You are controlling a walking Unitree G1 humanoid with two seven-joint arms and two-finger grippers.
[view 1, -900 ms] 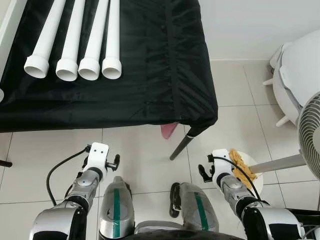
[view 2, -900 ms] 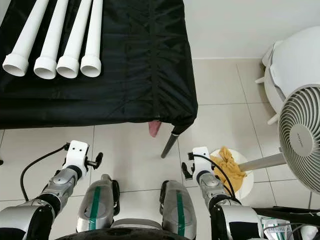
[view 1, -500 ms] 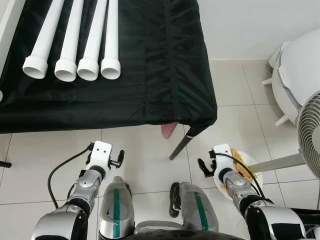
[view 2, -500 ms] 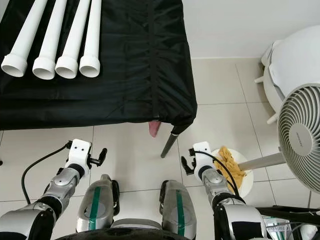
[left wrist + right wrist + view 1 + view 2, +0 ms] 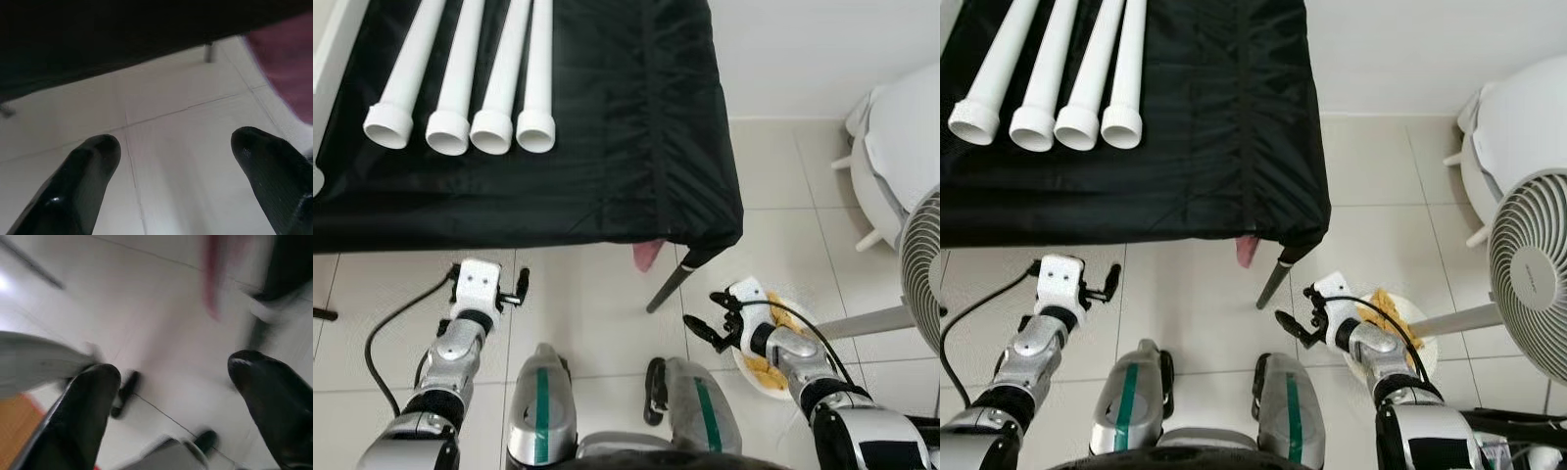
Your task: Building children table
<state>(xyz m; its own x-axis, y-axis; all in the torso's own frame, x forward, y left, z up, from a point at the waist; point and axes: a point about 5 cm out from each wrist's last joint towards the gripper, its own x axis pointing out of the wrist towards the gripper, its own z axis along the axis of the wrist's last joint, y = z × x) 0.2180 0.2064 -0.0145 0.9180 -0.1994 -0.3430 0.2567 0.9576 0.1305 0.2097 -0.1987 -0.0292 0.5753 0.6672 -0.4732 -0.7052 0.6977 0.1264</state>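
While I look down from the head camera, four white tubes (image 5: 465,83) lie side by side in the upper left of the frame on the black-draped desk (image 5: 636,117), open ends toward me, the neighbours touching or nearly so. Both arms hang low over the tiled floor (image 5: 597,304) in front of the desk's near edge. My left end effector (image 5: 514,291) sits at lower left, below the cloth's hem, its fingers (image 5: 88,161) spread apart with bare tile between them. My right end effector (image 5: 705,328) is at lower right, beside the desk leg (image 5: 668,287), fingers (image 5: 93,396) likewise apart and holding nothing; its wrist picture is blurred. Just behind it is a round white base carrying a yellow cloth (image 5: 1386,311), and a white fan (image 5: 1531,274) fills the right edge.
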